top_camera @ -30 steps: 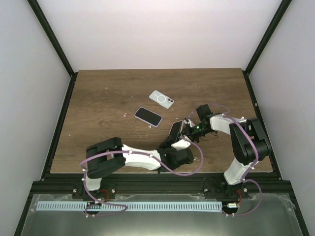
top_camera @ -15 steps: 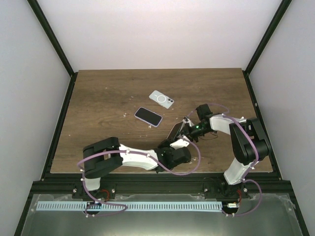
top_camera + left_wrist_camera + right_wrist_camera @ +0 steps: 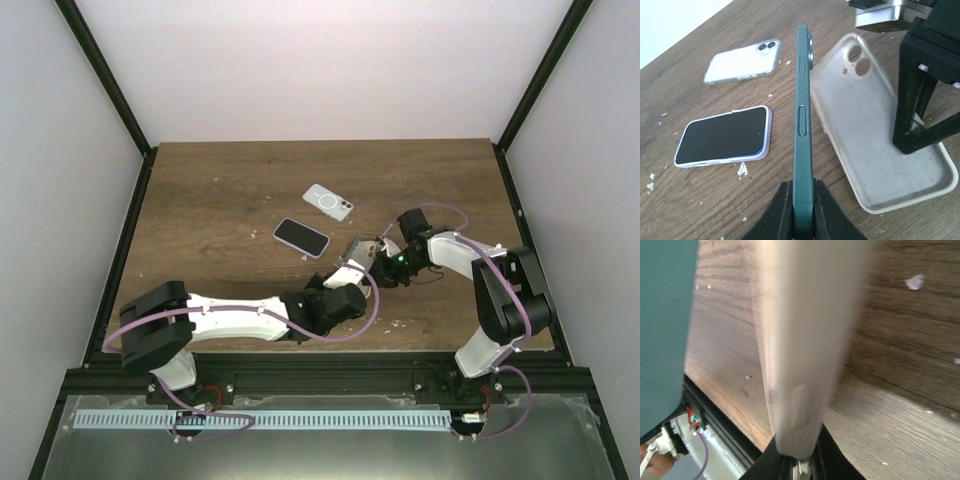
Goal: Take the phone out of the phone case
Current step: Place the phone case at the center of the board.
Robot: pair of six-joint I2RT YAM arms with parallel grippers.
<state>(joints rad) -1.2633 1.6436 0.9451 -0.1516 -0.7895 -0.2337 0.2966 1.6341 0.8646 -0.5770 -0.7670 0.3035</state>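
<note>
Step in hand: parting the phone from its case. The phone looks free already, so I judge this nearly done.
Doing it well: draw the phone straight away from the case's hollow side, grip firm, clear of the 2 other handsets on the table.
Left pincer: clamped on the phone's lower end.
Right pincer: clamped on the case's rim.
Phone's place: on edge, rising from between the left fingers, just beside the case's open face. I cannot tell whether they touch low down.
</note>
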